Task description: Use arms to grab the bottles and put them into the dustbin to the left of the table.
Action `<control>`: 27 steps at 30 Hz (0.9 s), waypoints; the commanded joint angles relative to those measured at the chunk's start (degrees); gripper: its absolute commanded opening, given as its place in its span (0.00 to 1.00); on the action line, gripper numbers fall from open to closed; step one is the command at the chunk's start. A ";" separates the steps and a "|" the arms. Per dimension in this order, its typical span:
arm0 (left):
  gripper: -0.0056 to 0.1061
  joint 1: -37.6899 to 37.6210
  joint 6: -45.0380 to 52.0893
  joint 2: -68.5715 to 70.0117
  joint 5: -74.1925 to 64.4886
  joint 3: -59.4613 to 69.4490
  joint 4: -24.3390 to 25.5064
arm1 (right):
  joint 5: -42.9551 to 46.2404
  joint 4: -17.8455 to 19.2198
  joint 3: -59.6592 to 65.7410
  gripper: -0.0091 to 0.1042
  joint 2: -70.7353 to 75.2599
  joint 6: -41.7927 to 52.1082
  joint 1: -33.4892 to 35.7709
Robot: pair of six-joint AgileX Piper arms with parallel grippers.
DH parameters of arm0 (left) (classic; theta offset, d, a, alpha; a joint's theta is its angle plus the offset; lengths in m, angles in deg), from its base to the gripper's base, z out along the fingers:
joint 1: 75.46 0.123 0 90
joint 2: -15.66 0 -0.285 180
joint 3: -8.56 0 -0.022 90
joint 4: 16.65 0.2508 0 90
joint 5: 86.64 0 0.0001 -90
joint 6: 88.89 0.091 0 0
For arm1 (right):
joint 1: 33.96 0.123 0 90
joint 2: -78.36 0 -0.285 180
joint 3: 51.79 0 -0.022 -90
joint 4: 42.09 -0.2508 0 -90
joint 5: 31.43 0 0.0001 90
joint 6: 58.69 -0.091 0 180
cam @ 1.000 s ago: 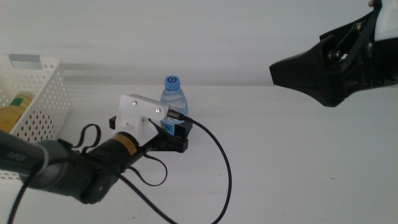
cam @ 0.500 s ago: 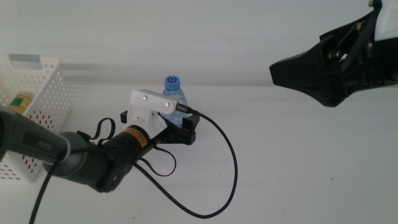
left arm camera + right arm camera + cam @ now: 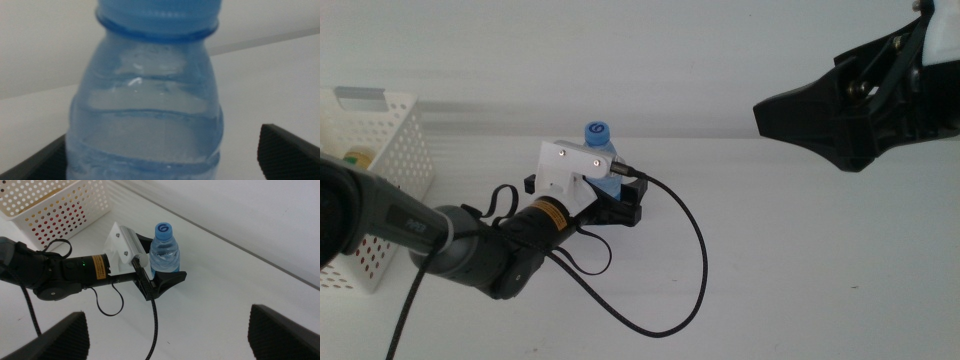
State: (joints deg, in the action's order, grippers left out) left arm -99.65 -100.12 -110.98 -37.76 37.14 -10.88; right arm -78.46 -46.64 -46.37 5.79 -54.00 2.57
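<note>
Water bottle [image 3: 599, 150] stands upright on the desk [image 3: 800, 260], right between the jaws of the left gripper [image 3: 616, 200]; the jaws are spread wide, one on either side of its lower body, and I cannot tell whether they touch it. Right gripper [image 3: 775, 110] hangs well apart above the desk, jaws open and empty. Dustbin [image 3: 390, 160] sits at the desk's left edge.

Left arm [image 3: 470, 255]: dark grey tube, orange-yellow band near the wrist, white angular camera bracket [image 3: 568, 165] with two screws, thick black cable [image 3: 690, 262] looping off it, black left claw [image 3: 617, 205]. Right claw [image 3: 850, 105]: black, angular, blurred; textured pads.
</note>
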 commanded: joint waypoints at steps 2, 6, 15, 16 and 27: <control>0.89 -0.39 -1.11 -0.72 0.38 -0.96 1.11 | 0.15 0.33 -0.74 0.83 0.34 -0.14 0.05; 0.88 -0.39 -1.11 -0.72 0.85 -0.96 1.11 | 0.15 0.33 -0.74 0.83 0.34 -0.14 0.05; 0.54 -0.39 -1.51 -0.72 1.20 -0.96 0.22 | 0.15 0.33 -0.74 0.83 0.34 -0.14 0.05; 0.47 -0.39 -1.51 -0.72 1.20 -0.96 0.22 | 0.15 0.33 -0.74 0.83 0.34 -0.14 0.05; 0.03 -0.39 -0.72 5.11 -7.41 -0.86 0.42 | 0.15 0.33 -0.74 0.83 0.34 -0.14 0.05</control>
State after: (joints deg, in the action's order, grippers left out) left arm -99.65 -100.82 -107.73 -45.94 36.49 -10.47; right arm -78.46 -46.64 -46.37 5.79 -54.11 2.57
